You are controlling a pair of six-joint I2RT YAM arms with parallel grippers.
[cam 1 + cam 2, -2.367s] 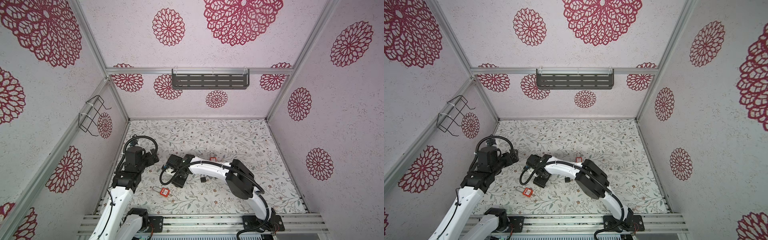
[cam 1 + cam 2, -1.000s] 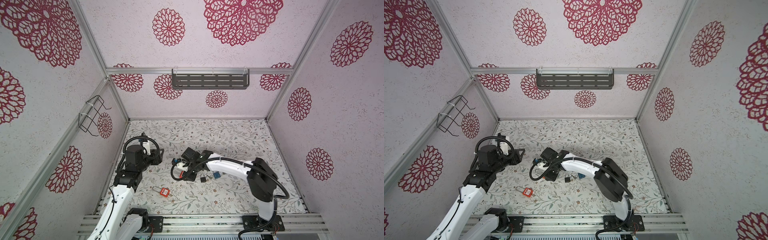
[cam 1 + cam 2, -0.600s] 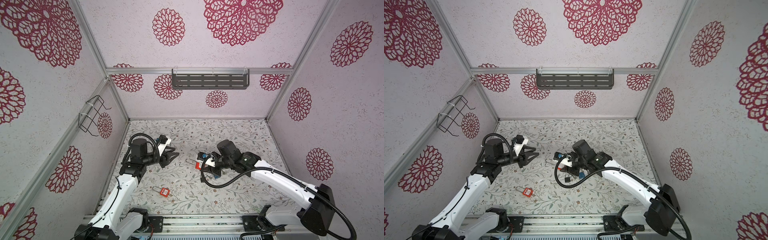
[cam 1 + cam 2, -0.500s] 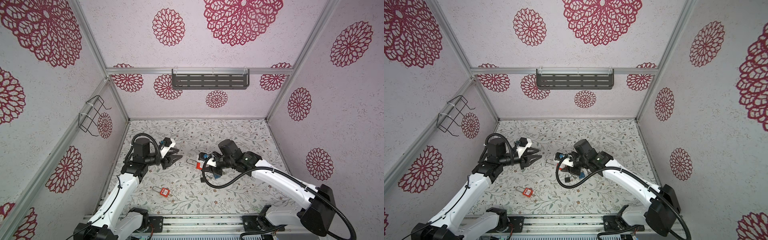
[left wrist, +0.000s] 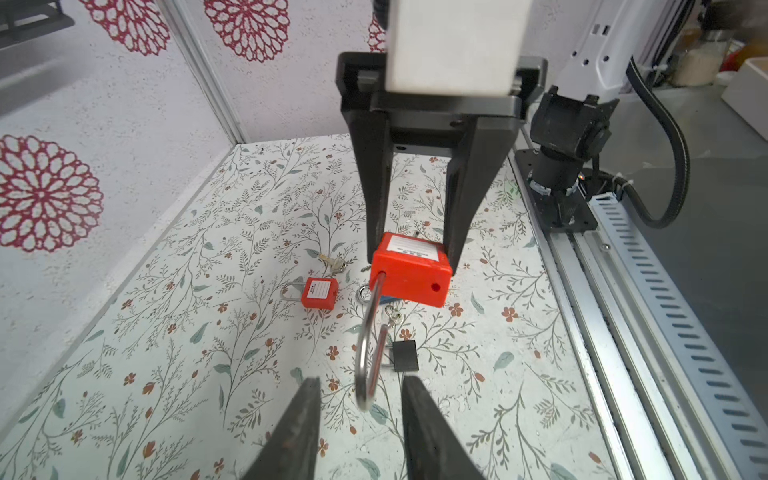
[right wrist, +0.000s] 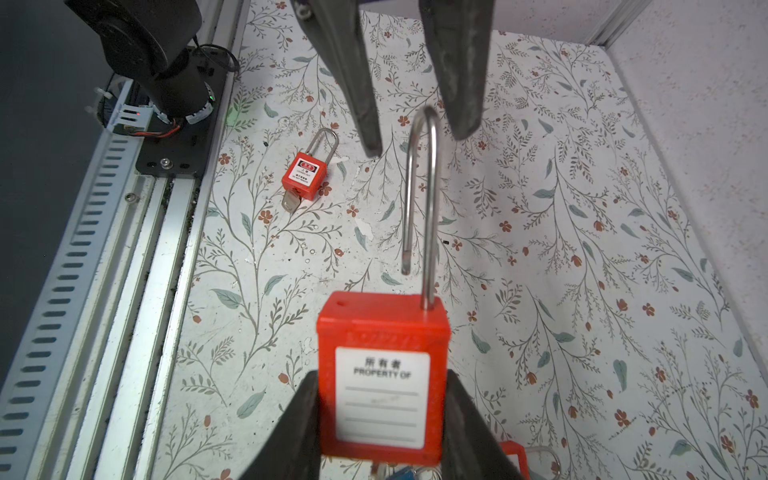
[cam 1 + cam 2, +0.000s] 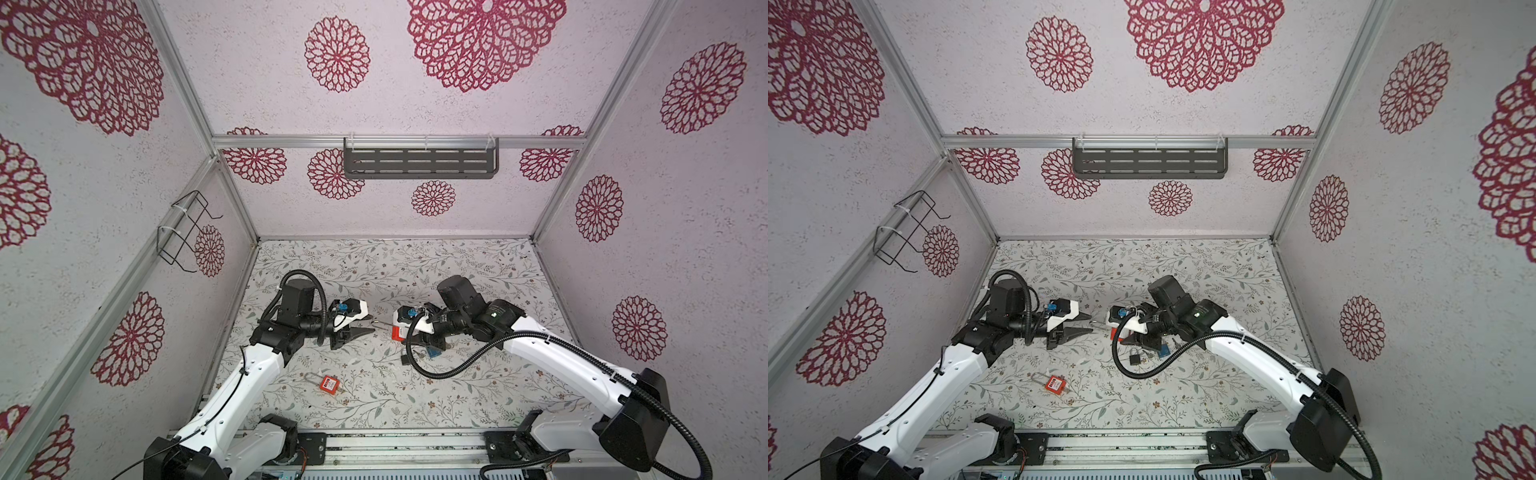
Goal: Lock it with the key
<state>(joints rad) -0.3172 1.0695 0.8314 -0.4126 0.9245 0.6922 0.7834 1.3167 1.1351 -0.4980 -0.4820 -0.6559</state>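
A red padlock (image 6: 382, 328) is being clamped by its body between the fingers of the right gripper (image 6: 381, 380) and is being held above the middle of the table (image 7: 457, 399), slightly right of centre. Its shackle (image 6: 430, 187) is standing open, with one leg out of the body, and is being pointed leftward at the left gripper (image 6: 417, 141). The bend of the shackle is being straddled by the left gripper's parted fingers, with a gap visible on each side. A second red padlock (image 7: 328, 383), with a key (image 6: 291, 203) in its base, is lying on the table to the near left, well apart. A black padlock (image 7: 1134, 358) and loose keys (image 5: 332, 262) are lying beneath the right gripper.
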